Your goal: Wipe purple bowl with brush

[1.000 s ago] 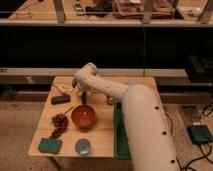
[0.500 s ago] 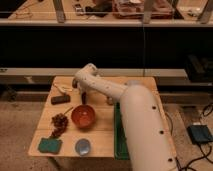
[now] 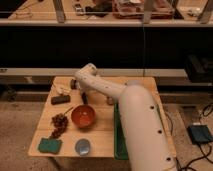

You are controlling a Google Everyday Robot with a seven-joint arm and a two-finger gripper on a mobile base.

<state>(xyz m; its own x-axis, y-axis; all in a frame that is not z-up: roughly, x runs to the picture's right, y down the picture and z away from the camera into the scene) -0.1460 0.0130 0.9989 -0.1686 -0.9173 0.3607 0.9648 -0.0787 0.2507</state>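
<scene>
My white arm reaches from the lower right across the table to its back left. The gripper (image 3: 83,96) points down just behind the orange bowl, at a slim dark shape that looks like the brush (image 3: 84,100). I cannot separate that shape from the gripper. I cannot make out a purple bowl.
On the wooden table (image 3: 102,137) are an orange-red bowl (image 3: 83,116), a flat black block (image 3: 60,99), a brown clump (image 3: 59,123), a green sponge (image 3: 49,145) and a small grey-blue dish (image 3: 82,146). A green tray (image 3: 118,142) lies under the arm at the right.
The arm has hardly moved, and the gripper stays over the same spot behind the orange bowl. Nothing on the table has shifted.
</scene>
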